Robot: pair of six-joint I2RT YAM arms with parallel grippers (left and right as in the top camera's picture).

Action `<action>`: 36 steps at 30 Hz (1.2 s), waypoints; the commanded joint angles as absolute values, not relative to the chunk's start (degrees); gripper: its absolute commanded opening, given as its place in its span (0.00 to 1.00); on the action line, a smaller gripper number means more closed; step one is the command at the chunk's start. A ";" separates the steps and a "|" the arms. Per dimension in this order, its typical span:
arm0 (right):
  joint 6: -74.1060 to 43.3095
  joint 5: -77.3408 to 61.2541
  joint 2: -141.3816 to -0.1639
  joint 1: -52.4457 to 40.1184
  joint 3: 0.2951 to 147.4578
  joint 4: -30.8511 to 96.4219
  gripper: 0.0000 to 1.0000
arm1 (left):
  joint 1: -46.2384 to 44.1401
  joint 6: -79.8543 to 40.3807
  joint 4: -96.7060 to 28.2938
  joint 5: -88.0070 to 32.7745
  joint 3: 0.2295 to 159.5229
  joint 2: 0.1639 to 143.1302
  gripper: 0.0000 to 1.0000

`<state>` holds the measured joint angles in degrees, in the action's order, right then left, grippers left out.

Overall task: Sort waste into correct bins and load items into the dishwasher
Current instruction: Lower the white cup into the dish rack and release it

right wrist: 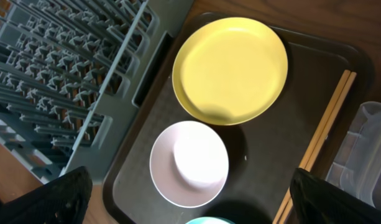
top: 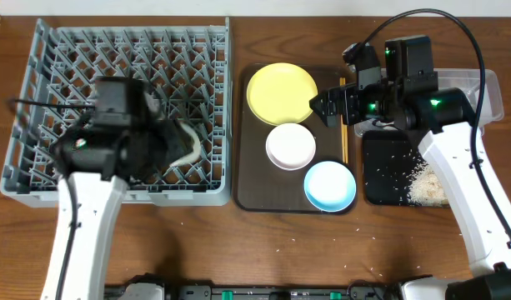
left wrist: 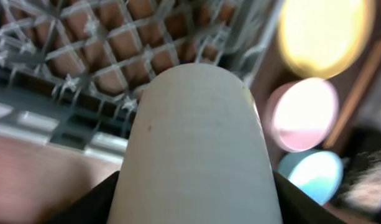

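My left gripper [top: 170, 143] is shut on the pale green cup [top: 189, 143] and holds it over the near right part of the grey dish rack [top: 72, 58]. The cup fills the left wrist view [left wrist: 196, 143]. My right gripper [top: 326, 107] is open and empty above the brown tray [top: 253, 196], beside the yellow plate [top: 282, 93]. In the right wrist view its fingers [right wrist: 190, 183] spread wide over the white bowl [right wrist: 189, 163], with the yellow plate [right wrist: 229, 68] and the chopsticks [right wrist: 324, 121] beyond. The blue bowl [top: 330, 185] sits at the tray's near end. The snack wrapper is out of view.
The black tray [top: 388, 162] lies right of the brown tray, with rice crumbs [top: 426, 185] piled at its near right. The clear container [top: 487, 90] stands behind it, partly under my right arm. A few crumbs lie on the wooden table [top: 280, 250].
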<state>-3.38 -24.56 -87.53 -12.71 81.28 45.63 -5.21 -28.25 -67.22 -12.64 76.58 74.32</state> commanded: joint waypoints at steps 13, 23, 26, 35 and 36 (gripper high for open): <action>-2.52 -24.03 -87.24 -12.95 82.11 45.91 0.99 | -11.07 -27.07 -70.08 -8.45 76.73 89.78 0.32; -2.52 -24.03 -87.24 -12.95 82.11 46.09 0.99 | -11.97 -27.05 -68.51 -6.35 76.73 98.28 0.34; -2.50 -24.03 -87.24 -12.95 82.11 46.11 0.99 | -11.99 -27.07 -68.51 -6.39 76.73 100.22 0.45; -2.50 -24.03 -87.24 -12.95 82.11 46.11 0.99 | -11.97 -27.05 -68.60 -6.39 76.73 101.45 0.82; -2.50 -24.03 -87.24 -12.95 82.11 46.11 0.99 | -11.97 -27.05 -68.69 -6.42 76.75 101.36 0.84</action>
<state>-3.36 -24.34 -87.53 -12.71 81.28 45.95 -11.86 -27.31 -68.36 -7.20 76.55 101.38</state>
